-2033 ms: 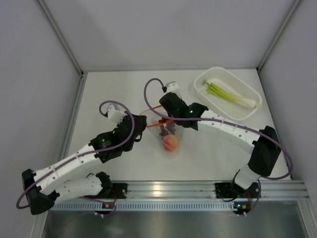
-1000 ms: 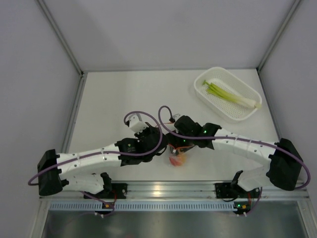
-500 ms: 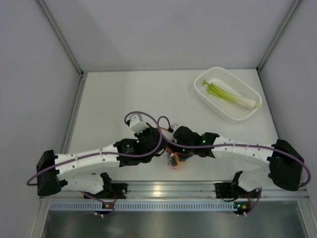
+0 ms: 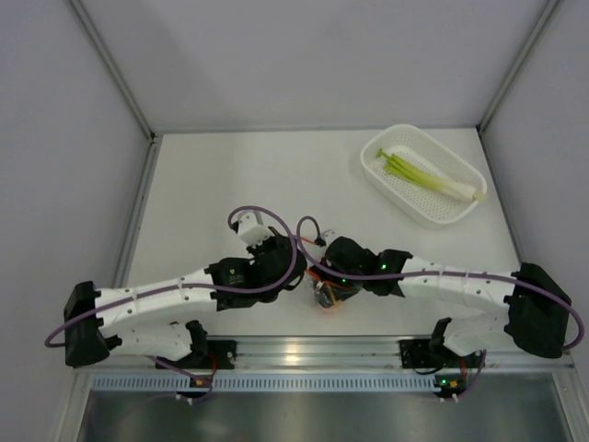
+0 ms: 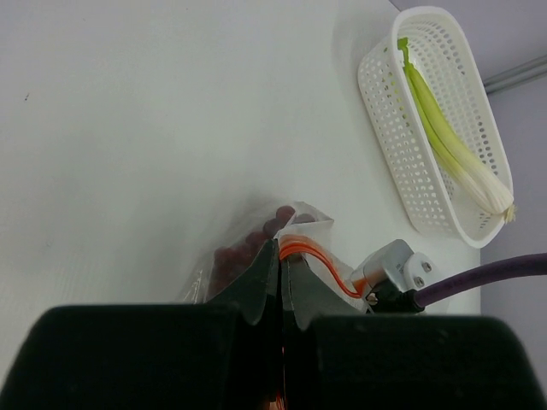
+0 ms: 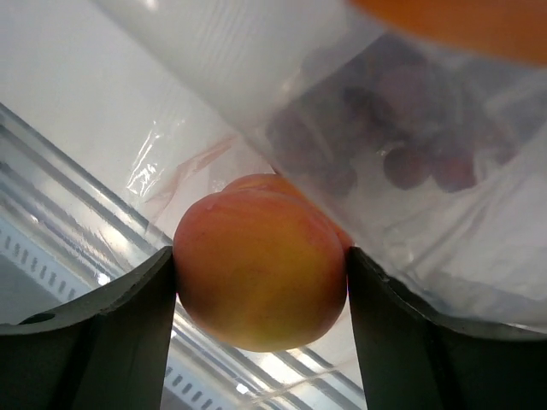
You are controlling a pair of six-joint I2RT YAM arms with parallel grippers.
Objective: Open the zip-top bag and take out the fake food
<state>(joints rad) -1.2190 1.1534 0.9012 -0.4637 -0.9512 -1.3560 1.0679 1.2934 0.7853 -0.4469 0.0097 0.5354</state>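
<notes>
The clear zip-top bag [image 4: 321,287] hangs between both wrists near the table's front edge. My left gripper [image 5: 280,248] is shut on its rim beside the orange-red zipper strip [image 5: 312,254]. Dark purple-red grapes [image 5: 248,246] show through the plastic [image 6: 479,256]. My right gripper [image 6: 261,275] reaches into the bag, with both fingers [image 6: 128,333] pressed against the sides of the round orange-pink fruit [image 6: 261,278]. From above only a sliver of the fruit [image 4: 328,305] shows under the right gripper [image 4: 324,293]. The green stalk [image 4: 428,177] lies in the basket.
The white perforated basket [image 4: 458,207] stands at the back right, also seen in the left wrist view [image 5: 389,162]. The aluminium rail [image 4: 304,352] of the table's near edge lies just below the bag. Purple cables loop above both wrists.
Both arms have brought the bag down and toward the near edge. The right gripper went into the bag and its fingers have closed in against the fruit. The left grip holds.
</notes>
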